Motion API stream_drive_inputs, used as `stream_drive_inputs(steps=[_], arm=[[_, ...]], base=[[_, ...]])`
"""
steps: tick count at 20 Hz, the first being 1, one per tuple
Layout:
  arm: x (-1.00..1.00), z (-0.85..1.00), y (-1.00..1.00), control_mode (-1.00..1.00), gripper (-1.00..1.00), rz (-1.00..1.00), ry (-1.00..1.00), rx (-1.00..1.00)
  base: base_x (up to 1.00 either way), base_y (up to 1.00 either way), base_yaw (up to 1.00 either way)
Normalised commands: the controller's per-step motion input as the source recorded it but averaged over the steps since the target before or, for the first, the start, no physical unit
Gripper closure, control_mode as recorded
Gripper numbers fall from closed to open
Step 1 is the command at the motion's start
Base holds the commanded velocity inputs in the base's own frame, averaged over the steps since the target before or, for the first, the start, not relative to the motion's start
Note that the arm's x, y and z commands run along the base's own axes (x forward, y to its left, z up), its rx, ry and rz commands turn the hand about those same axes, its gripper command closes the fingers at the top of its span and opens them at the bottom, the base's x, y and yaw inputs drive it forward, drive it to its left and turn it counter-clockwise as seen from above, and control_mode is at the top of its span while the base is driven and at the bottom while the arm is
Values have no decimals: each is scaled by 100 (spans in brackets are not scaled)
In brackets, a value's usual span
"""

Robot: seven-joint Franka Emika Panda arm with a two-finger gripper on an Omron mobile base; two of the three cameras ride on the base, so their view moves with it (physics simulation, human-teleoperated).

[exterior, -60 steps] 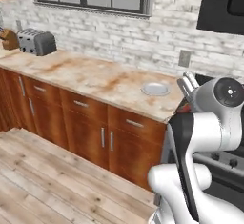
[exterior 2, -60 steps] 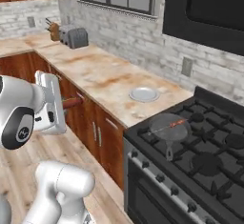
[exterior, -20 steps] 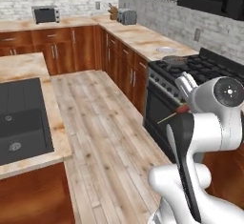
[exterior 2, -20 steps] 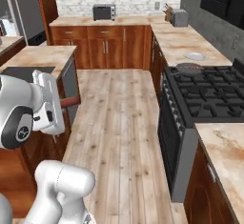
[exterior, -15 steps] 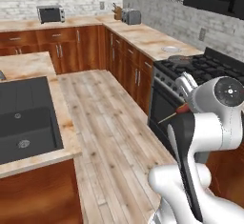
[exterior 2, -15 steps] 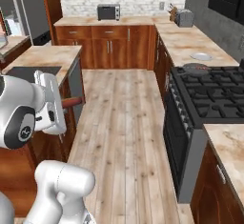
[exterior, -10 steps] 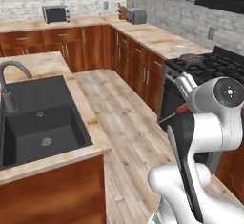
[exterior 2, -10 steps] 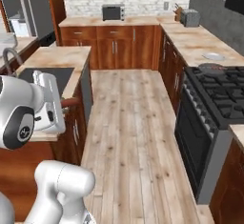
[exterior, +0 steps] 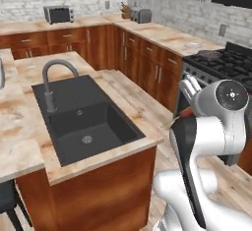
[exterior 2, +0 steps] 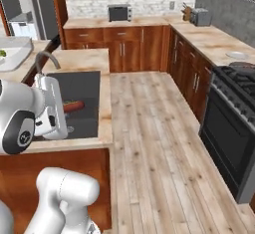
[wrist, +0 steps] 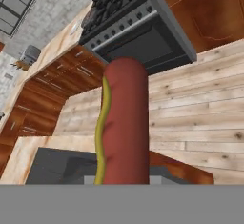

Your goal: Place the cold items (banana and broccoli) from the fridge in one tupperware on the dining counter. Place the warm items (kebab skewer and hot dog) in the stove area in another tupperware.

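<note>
- The whole scene has swung since a second ago: the base has turned from the black gas range (exterior 2: 234, 108) toward the long beige marbled stone desk (exterior: 29, 122) with its dark inset sink (exterior: 86, 117).
- A red-brown hot dog with a yellow mustard stripe (wrist: 121, 127) stays clenched in the fingers, mid-frame in the hand view.
- Delivery to the shallow grey tray remains, judging by this.

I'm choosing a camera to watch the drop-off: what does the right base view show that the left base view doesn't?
The right base view adds the large white rectangular tub on the beige marbled dining counter, and the pale grey fridge interior. Both views show the round drain of the dark inset sink. Both share the red-brown hot dog, curved grey faucet and black gas range.
</note>
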Motion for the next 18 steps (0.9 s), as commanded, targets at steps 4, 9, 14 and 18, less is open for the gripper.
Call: stream_drive_inputs(steps=[4,9,14,18], arm=[[0,0,0,100,100,0,0,0],[0,0,0,100,100,0,0,0],[0,0,0,100,100,0,0,0],[0,0,0,100,100,0,0,0]], base=[[-88,100,-10],[-67,100,-11],[-53,74,14],[-49,13,81]])
